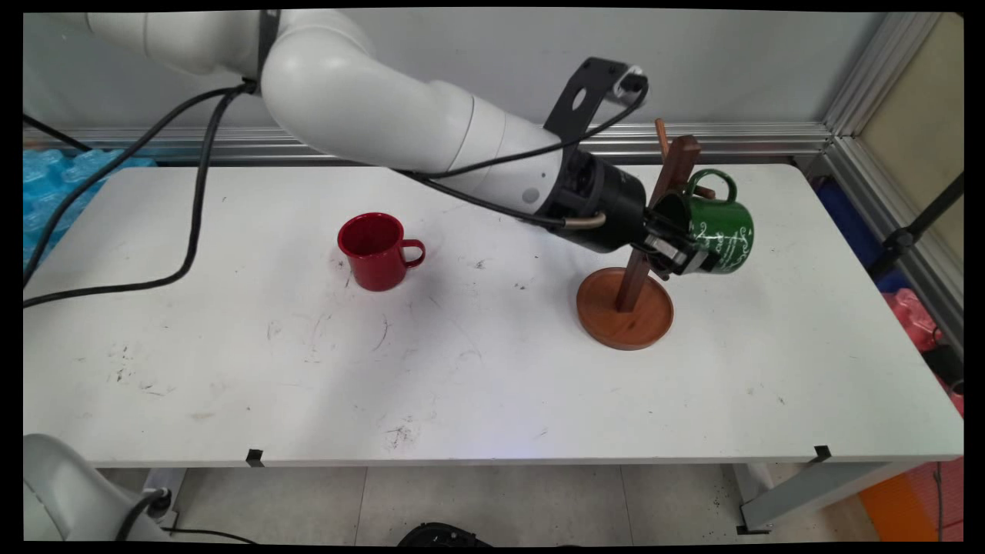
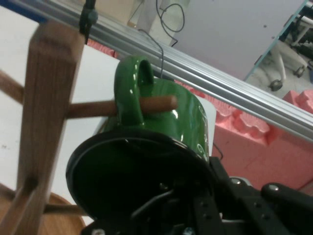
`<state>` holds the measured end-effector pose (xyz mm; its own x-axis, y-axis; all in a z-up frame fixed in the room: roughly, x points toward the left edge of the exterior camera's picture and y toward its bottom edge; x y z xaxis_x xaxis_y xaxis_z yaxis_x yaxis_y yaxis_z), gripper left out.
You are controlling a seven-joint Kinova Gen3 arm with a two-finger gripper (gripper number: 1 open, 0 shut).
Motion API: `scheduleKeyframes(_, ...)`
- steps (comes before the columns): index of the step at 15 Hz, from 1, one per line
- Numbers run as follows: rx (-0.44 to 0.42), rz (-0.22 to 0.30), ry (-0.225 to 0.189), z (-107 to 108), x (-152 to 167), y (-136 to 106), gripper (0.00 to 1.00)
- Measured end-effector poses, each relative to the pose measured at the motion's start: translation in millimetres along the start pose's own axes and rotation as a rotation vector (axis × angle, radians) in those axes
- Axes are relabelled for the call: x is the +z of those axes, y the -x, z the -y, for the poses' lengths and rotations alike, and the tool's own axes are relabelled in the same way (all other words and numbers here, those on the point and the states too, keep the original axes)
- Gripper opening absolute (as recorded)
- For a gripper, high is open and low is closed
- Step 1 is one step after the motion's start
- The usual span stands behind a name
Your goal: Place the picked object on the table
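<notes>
A green mug (image 1: 723,231) with white lettering lies tipped on its side in the air beside a wooden mug tree (image 1: 668,192). In the hand view the mug's handle (image 2: 129,93) is threaded over one of the tree's pegs (image 2: 151,105). My gripper (image 1: 677,250) is shut on the green mug (image 2: 186,117) at its rim, one finger inside the dark opening and one outside. The tree's round base (image 1: 625,315) rests on the white table (image 1: 492,385) right of centre. A red mug (image 1: 375,250) stands upright well to the left, its handle pointing right.
Black cables (image 1: 192,192) hang from the arm over the table's left half. A blue plastic pack (image 1: 54,173) lies behind the far left corner. Pink foam (image 1: 916,315) sits beyond the right edge. An aluminium rail (image 1: 769,138) runs along the wall.
</notes>
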<state>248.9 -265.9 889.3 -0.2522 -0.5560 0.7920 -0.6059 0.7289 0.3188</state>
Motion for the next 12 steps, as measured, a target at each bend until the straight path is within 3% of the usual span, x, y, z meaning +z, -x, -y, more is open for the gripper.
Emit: scheduleKeyframes(12, 0.014, -0.005, 0.07, -29.6, -29.3, -21.1, 0.0)
